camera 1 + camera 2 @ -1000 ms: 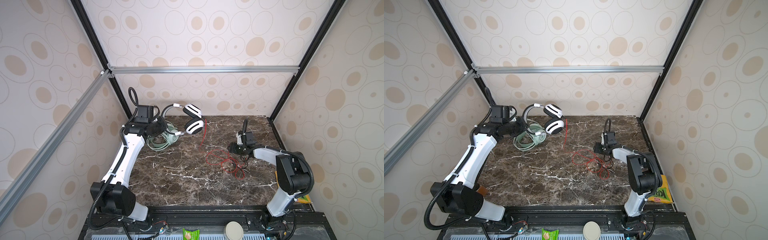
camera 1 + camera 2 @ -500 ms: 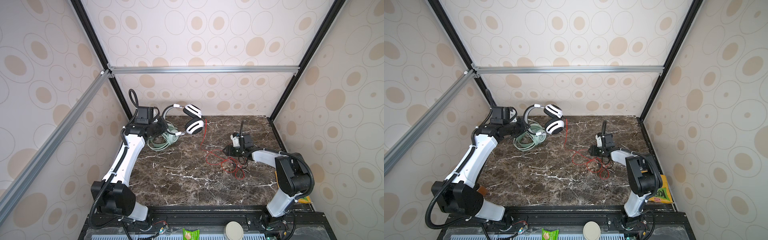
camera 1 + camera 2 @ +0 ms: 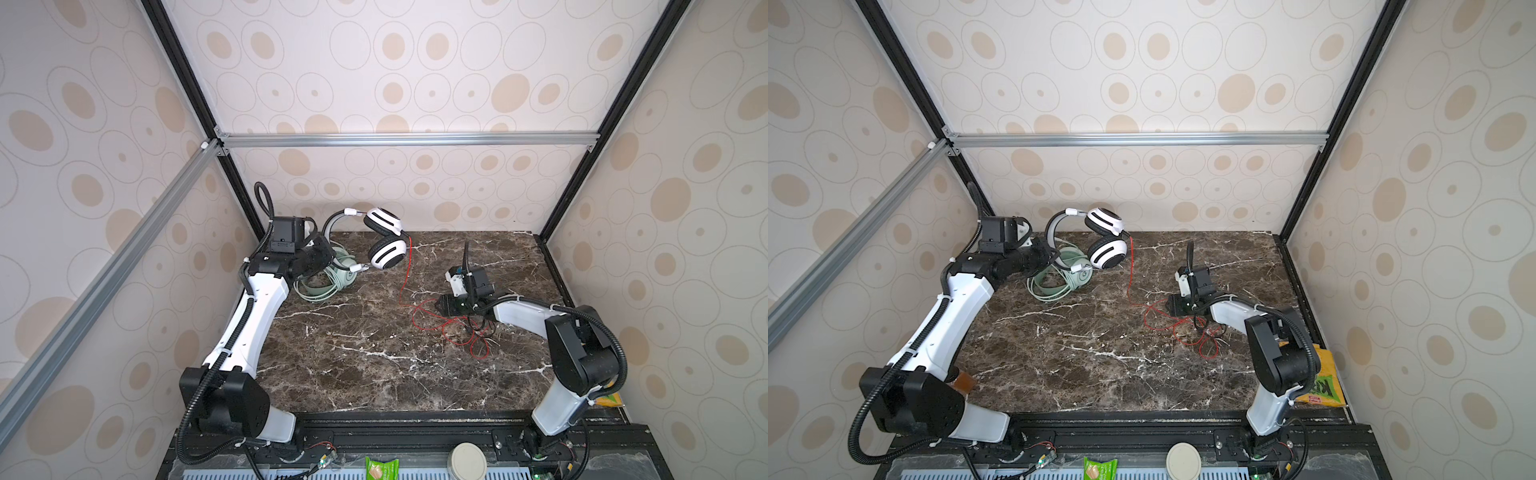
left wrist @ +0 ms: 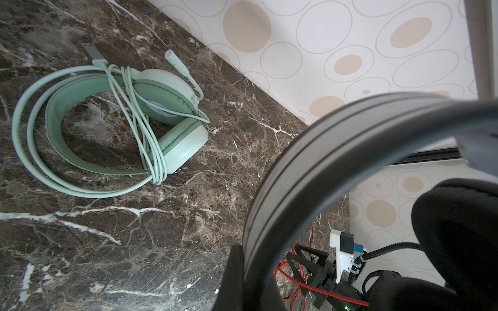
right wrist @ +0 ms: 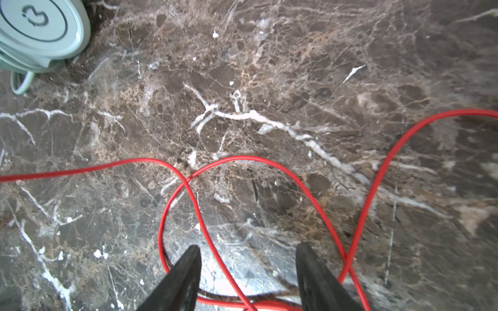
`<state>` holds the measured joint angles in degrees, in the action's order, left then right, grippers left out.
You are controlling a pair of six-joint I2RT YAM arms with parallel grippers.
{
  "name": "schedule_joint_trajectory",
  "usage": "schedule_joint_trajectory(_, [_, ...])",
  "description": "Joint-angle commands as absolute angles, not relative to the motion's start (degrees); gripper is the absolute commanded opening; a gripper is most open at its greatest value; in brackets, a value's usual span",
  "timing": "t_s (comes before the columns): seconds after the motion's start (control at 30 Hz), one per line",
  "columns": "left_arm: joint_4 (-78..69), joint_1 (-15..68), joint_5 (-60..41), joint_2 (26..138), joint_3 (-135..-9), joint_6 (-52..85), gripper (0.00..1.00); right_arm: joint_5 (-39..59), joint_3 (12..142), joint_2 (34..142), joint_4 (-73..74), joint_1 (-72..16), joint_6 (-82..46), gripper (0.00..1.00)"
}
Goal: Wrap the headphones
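In both top views my left gripper (image 3: 327, 254) (image 3: 1050, 254) holds the white headphones (image 3: 388, 252) (image 3: 1108, 253) raised at the back left. It is shut on their dark headband (image 4: 310, 172). The mint-green headphones (image 3: 332, 279) (image 3: 1059, 282) (image 4: 107, 129) lie flat below it, with their pale cable looped round them. A thin red cable (image 3: 440, 328) (image 3: 1167, 328) (image 5: 242, 161) hangs from the white headphones and lies in loose loops on the marble. My right gripper (image 3: 446, 305) (image 3: 1177, 305) (image 5: 248, 253) stands open, low over those loops, with one strand running between its fingers.
Patterned walls close in the marble table (image 3: 365, 365) at the back and on both sides. A green packet (image 3: 381, 468) and a round white lid (image 3: 468, 459) lie on the front rail. A yellow-green packet (image 3: 1323, 382) sits beside the right arm's base.
My right gripper has moved left over the red cable loops, still open. The left arm and the white headphones have stayed put.
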<state>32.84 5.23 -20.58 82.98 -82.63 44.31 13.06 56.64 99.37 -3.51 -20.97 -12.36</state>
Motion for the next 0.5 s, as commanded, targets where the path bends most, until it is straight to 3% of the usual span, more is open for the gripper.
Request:
schedule_joint_trajectory(0.0, [28.01, 4.48, -23.43, 80.87, -83.55, 46.67, 0.00, 11.03, 58.46, 100.11, -5.67, -22.02, -10.08, 0.59])
schedule_joint_trajectory(0.47, [27.16, 3.65, -25.23, 80.79, -83.08, 46.86, 0.00, 11.60, 61.57, 104.57, -11.20, -25.79, -3.67, 0.55])
